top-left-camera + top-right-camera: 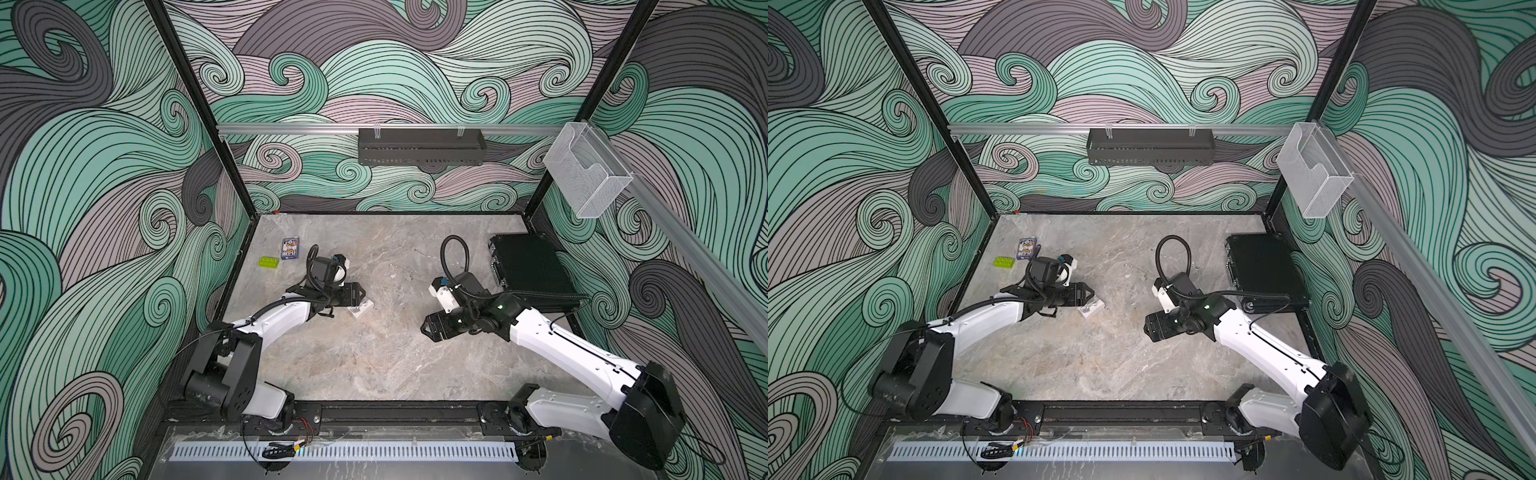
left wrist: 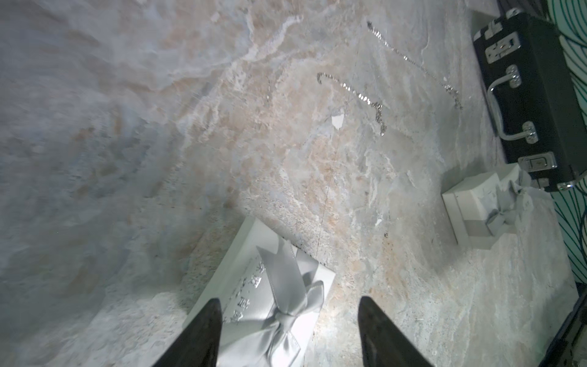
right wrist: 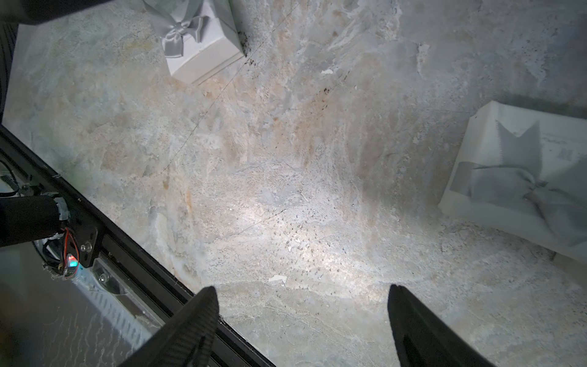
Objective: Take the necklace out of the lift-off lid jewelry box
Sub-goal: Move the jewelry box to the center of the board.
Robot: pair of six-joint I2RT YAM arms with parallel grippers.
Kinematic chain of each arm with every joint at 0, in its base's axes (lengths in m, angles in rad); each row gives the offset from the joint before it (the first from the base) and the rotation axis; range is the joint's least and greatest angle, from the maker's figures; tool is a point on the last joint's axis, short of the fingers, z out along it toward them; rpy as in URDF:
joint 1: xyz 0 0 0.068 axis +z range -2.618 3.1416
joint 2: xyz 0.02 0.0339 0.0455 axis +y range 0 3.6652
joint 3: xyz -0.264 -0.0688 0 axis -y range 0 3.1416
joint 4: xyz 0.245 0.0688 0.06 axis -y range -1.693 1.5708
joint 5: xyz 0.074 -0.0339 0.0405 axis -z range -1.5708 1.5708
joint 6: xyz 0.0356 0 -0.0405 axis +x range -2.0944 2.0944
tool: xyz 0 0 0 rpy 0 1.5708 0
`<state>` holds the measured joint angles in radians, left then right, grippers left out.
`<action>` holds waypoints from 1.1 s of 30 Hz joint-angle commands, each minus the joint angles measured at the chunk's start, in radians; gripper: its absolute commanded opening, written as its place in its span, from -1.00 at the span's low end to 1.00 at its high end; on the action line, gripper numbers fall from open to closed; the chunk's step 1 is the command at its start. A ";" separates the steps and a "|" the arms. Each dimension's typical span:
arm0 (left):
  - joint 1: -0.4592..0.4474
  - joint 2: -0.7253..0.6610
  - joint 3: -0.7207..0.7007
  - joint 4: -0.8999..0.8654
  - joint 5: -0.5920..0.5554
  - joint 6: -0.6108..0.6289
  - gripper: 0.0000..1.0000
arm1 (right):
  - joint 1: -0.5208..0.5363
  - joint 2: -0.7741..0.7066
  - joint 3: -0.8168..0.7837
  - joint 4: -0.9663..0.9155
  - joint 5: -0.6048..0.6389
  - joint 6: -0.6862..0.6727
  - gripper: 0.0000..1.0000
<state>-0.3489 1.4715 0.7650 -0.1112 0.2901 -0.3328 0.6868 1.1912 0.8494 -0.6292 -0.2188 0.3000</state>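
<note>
The silver necklace (image 2: 351,90) lies loose on the marble table (image 1: 374,365), its chain in two stretches, with nothing touching it. A white jewelry box piece with a grey bow (image 2: 270,298) sits right under my left gripper (image 2: 289,303). That gripper is open: one finger overlaps the piece's edge and the other stands clear of it. Both top views show the piece (image 1: 362,309) (image 1: 1092,309) under the left gripper (image 1: 363,297) (image 1: 1092,293). A second white piece with a bow (image 2: 470,209) (image 3: 508,178) rests by the black case. My right gripper (image 3: 303,295) (image 1: 426,328) hangs open and holds nothing.
A black latched case (image 1: 532,266) (image 2: 533,95) lies at the back right. A card deck (image 1: 289,248) and a green block (image 1: 269,262) sit at the back left. A black rail (image 3: 143,254) borders the table's front edge.
</note>
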 commanded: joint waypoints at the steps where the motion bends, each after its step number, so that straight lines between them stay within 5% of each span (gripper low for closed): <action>1: 0.004 0.041 0.028 0.012 0.049 0.018 0.31 | 0.011 -0.027 -0.019 0.024 -0.028 0.017 0.74; 13: -0.087 0.060 -0.032 0.109 0.185 -0.044 0.15 | 0.032 -0.061 -0.069 0.047 -0.049 0.030 0.73; 24: -0.095 -0.154 0.037 -0.108 -0.226 -0.014 0.40 | 0.059 -0.047 -0.070 0.068 -0.056 0.028 0.73; 33: -0.073 0.066 0.146 -0.172 -0.099 0.024 0.36 | 0.082 -0.044 -0.053 0.060 -0.053 0.025 0.73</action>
<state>-0.4271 1.4914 0.8951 -0.2188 0.1524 -0.3256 0.7601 1.1488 0.7876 -0.5701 -0.2695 0.3225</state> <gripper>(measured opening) 0.681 0.864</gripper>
